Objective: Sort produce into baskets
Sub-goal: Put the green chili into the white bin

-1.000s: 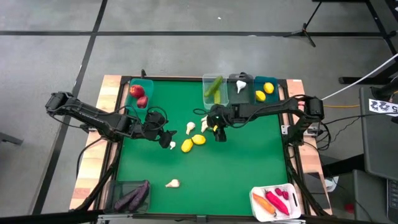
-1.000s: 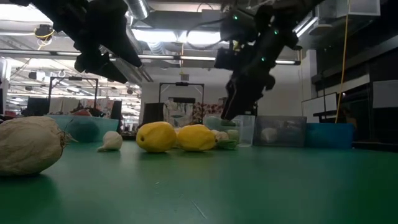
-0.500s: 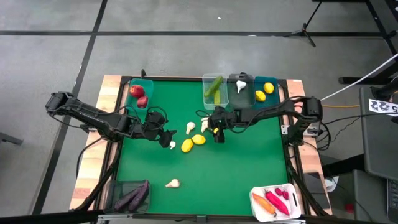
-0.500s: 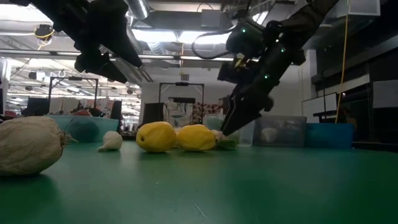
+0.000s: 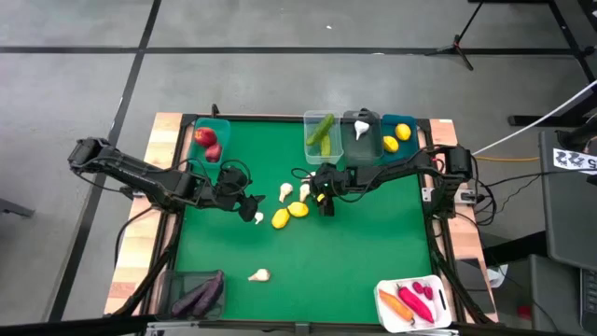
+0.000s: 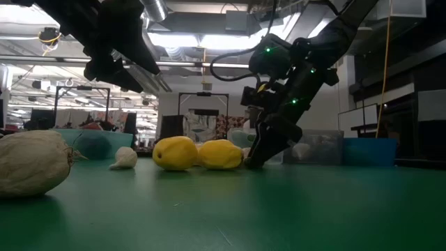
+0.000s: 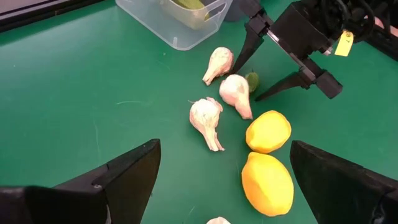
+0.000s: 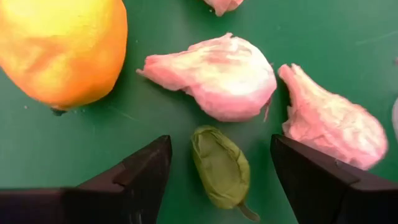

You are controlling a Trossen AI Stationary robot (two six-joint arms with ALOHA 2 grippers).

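Right gripper [image 5: 323, 200] is down near the middle of the green surface [image 5: 354, 243], jaws apart and straddling a small green piece [image 8: 221, 167]; right wrist view shows it between the two fingers [image 8: 134, 177], not gripped. Just past it lie two white garlic bulbs [image 8: 217, 76], touching or nearly touching, and a yellow lemon [image 8: 59, 46] off to one side. In the low view the right gripper tips sit at the surface right beside the second lemon [image 6: 220, 154]. Left gripper [image 5: 253, 207] hangs above the surface toward the left edge, jaws wide apart, holding nothing; left wrist view looks past it at three garlic bulbs [image 7: 207, 118] and both lemons, with the right gripper beyond them. One more garlic bulb [image 5: 259, 274] lies alone toward the near edge. Bins: teal basket [image 5: 222, 126] at the far-left corner with red apples [image 5: 205, 137]; clear basket [image 5: 310, 119] at the far edge with green cucumbers [image 5: 322, 131]; dark grey basket [image 5: 348, 119] next to it with a garlic bulb; second teal basket [image 5: 410, 121] toward the far-right corner with lemons; grey basket [image 5: 187, 280] at the near-left corner with purple eggplants [image 5: 201, 295]; white basket [image 5: 384, 291] at the near-right corner with a carrot [image 5: 399, 305] and red-pink peppers [image 5: 424, 292].
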